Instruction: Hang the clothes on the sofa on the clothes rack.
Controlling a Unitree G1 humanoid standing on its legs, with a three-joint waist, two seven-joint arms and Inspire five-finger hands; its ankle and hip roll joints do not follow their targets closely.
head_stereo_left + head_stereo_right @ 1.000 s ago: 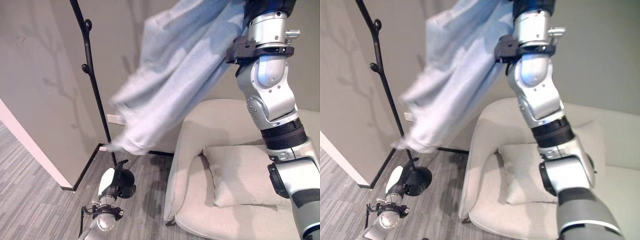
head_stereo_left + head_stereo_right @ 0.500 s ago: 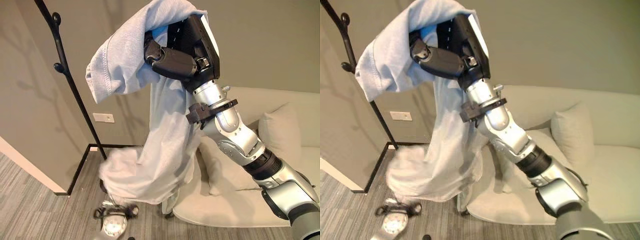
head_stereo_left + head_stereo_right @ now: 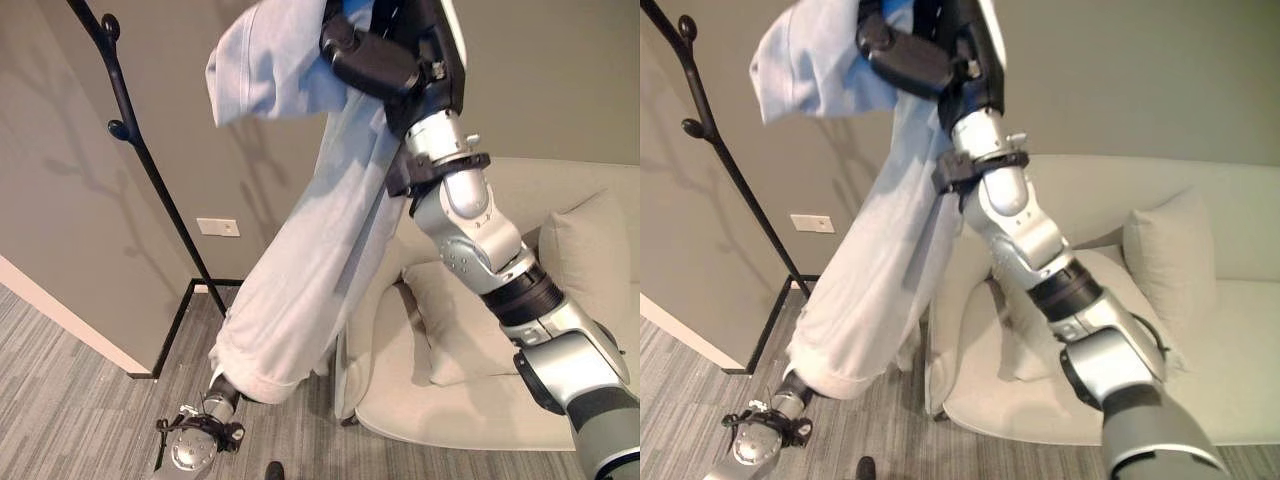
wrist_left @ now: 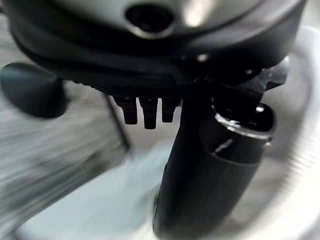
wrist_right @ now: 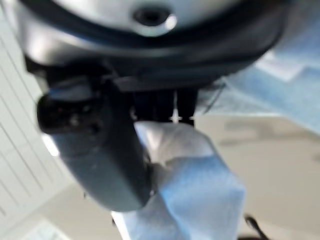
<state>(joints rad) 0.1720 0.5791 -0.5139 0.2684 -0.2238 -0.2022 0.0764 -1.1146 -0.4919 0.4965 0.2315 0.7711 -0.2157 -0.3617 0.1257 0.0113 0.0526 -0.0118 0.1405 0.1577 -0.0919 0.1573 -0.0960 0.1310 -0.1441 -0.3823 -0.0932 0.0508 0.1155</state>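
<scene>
Right hand (image 3: 375, 62): raised high, fingers (image 5: 90, 150) clamped on the pale blue garment (image 3: 300, 290).
Garment: hanging from that hand, draped down (lower hem near the floor), between the black clothes rack (image 3: 150, 180) and the beige sofa (image 3: 450, 400).
Left hand (image 4: 210, 170): low beneath the cloth; its fingers are spread wide open.

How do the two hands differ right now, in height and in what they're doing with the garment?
The right hand is raised high, level with the clothes rack's upper pegs; the left hand is down near the floor. The right hand is curled round the light blue garment, which hangs from it; the left hand's fingers hold nothing, and the garment's hem hangs just above its wrist. Both are dark hands on silver-grey arms.
</scene>
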